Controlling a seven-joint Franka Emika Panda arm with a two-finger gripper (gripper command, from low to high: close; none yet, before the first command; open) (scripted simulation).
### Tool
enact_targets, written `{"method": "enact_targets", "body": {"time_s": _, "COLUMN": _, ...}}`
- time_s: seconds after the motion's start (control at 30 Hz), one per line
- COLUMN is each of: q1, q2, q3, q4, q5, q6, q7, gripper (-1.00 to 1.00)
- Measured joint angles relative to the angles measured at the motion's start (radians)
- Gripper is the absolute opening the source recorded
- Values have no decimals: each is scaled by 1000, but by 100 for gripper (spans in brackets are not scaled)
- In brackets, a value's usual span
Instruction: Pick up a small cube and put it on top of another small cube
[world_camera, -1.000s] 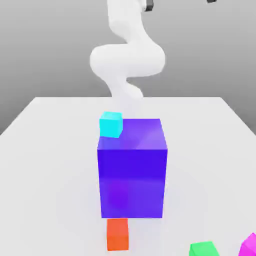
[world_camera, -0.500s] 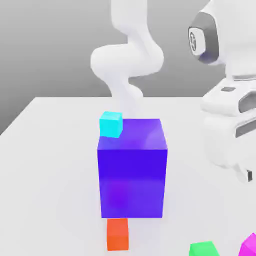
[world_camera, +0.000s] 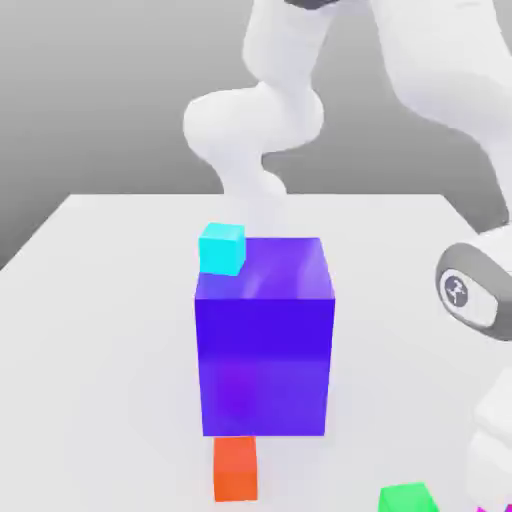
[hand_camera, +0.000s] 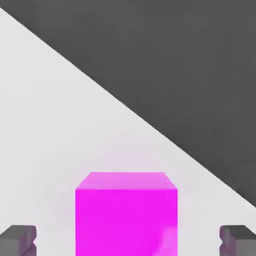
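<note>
Magenta cube (hand_camera: 126, 220) lies square to fingers (hand_camera: 19, 240).

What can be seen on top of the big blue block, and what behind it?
A small cyan cube sits on top of the blue block, at its far-left corner in the exterior view. Whatever lies directly behind the block is covered, so I cannot tell.
</note>
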Motion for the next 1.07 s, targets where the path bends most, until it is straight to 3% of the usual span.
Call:
{"method": "enact_targets", "body": {"time_s": 0.17, "q1": 0, "q2": 12, "q3": 0, "q4": 3, "q5": 1, "q6": 9, "q7": -1, "gripper": -100}}
{"method": "enact_targets", "body": {"time_s": 0.33, "q1": -2, "q2": -124, "q3": -3, "q4": -30, "q5": -2, "q6": -96, "q7": -12, "gripper": -100}}
{"method": "enact_targets", "body": {"time_s": 0.73, "q1": -212, "q2": -292, "q3": 24, "q4": -132, "q5": -15, "q6": -168, "q7": -641, "gripper": -100}}
{"method": "enact_targets", "body": {"time_s": 0.87, "q1": -232, "q2": -226, "q3": 21, "q4": -140, "q5": -23, "q6": -88, "q7": -720, "gripper": -100}}
{"method": "enact_targets", "body": {"time_s": 0.9, "q1": -232, "q2": -192, "q3": 21, "q4": -138, "q5": -24, "q6": -56, "q7": -722, "gripper": 100}}
{"method": "enact_targets", "body": {"time_s": 1.07, "q1": -232, "q2": -192, "q3": 21, "q4": -138, "q5": -24, "q6": -56, "q7": -722, "gripper": 100}}
